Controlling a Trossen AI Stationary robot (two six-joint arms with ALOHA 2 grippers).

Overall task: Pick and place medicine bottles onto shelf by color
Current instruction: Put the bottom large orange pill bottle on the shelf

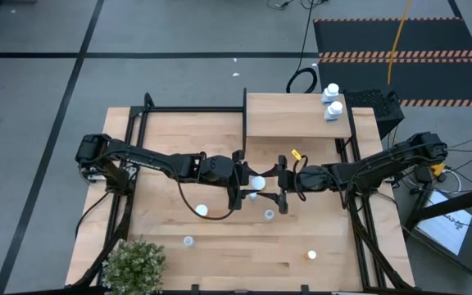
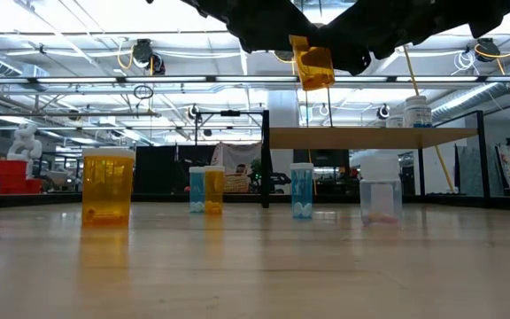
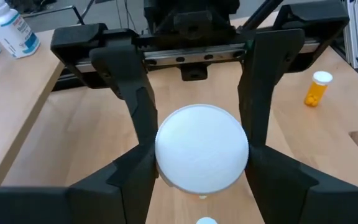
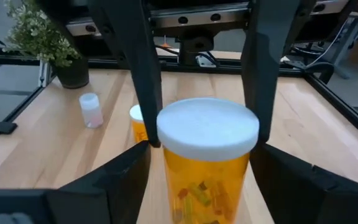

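A large orange medicine bottle with a white cap (image 1: 257,183) is held above the table's middle, and both grippers meet on it. My left gripper (image 3: 202,163) comes from the left and my right gripper (image 4: 202,148) from the right, both shut on it. The left wrist view shows the cap (image 3: 202,146) from above. The right wrist view shows the orange body (image 4: 207,186). Other bottles stand on the tabletop (image 1: 201,211) (image 1: 269,215) (image 1: 188,241) (image 1: 310,256). Two white-capped bottles (image 1: 332,102) stand on the shelf (image 1: 293,115). My left gripper pinches the bottle's white cap (image 3: 166,162) between its two fingers, coming from the table's left and slanting down. The bottle is lifted clear, cap up. My right gripper has its fingertips (image 4: 257,149) against the sides of the same cap (image 4: 244,134), coming about level from the table's right. The body hangs below.
A small potted plant (image 1: 133,260) stands at the near left corner. A small white-capped bottle (image 3: 205,220) stands just below the held one. Black frame rails (image 1: 355,147) run along the table's sides and beside the shelf. Open wood lies at the near middle.
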